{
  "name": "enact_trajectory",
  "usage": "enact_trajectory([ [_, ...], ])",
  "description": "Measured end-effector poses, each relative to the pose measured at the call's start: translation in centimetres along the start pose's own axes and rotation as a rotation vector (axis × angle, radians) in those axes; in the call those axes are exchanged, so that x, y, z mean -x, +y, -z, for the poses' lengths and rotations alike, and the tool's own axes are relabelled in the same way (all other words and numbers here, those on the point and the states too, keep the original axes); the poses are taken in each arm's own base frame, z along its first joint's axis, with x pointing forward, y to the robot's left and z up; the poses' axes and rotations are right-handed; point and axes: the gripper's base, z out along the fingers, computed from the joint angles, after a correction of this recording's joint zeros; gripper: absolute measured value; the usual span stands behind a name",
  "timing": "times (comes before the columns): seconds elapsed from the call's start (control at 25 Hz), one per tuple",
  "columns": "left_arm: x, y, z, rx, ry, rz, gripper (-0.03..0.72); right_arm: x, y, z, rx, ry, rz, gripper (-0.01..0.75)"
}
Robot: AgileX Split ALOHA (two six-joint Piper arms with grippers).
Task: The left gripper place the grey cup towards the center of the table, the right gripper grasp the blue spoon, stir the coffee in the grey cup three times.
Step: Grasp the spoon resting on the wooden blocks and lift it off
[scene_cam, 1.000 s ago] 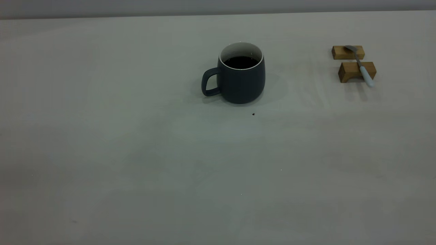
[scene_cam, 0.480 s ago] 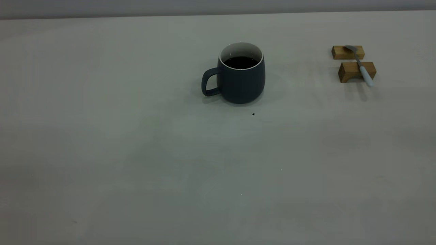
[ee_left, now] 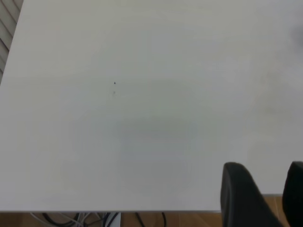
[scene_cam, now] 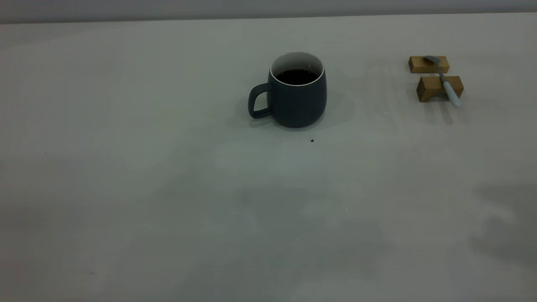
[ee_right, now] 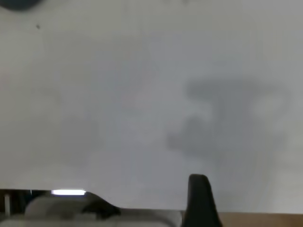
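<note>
The left gripper (ee_left: 262,189) shows two dark fingers (ee_left: 239,194) standing apart with a gap between them, nothing held, at the near table edge. Of the right gripper (ee_right: 201,201) only one dark finger (ee_right: 201,198) shows, but the gripper is open; it hangs over bare table beside its own soft shadow.

The table (scene_cam: 168,209) is plain off-white, with a tiny dark speck (scene_cam: 312,140) just in front of the cup (scene_cam: 297,94). The cup stands upright near mid-table toward the back, handle pointing left, coffee (scene_cam: 297,76) inside. Well apart at the right, the spoon (scene_cam: 445,82) lies across two wooden blocks (scene_cam: 432,88).

Only the exterior view shows the whole cup, the spoon and the blocks, yet neither gripper. The left wrist view alone shows cables (ee_left: 80,218) below the table edge.
</note>
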Motion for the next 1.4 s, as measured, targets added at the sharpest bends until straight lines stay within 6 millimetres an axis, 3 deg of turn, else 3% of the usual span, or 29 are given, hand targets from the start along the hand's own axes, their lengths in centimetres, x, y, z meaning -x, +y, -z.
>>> enact_trajectory([
  [0.24, 0.0, 0.0, 0.0, 0.0, 0.0, 0.0, 0.297, 3.3, -0.1, -7.5, 0.021, 0.135, 0.034, 0.588],
  [0.76, 0.0, 0.0, 0.0, 0.0, 0.0, 0.0, 0.297, 6.5, 1.8, -21.2, 0.028, 0.285, 0.092, 0.588],
  [1.12, 0.0, 0.0, 0.0, 0.0, 0.0, 0.0, 0.297, 9.9, 1.8, -25.8, 0.015, 0.257, 0.18, 0.588],
  [1.4, 0.0, 0.0, 0.0, 0.0, 0.0, 0.0, 0.297, 11.2, 1.4, -29.2, -0.018, 0.294, 0.246, 0.588],
])
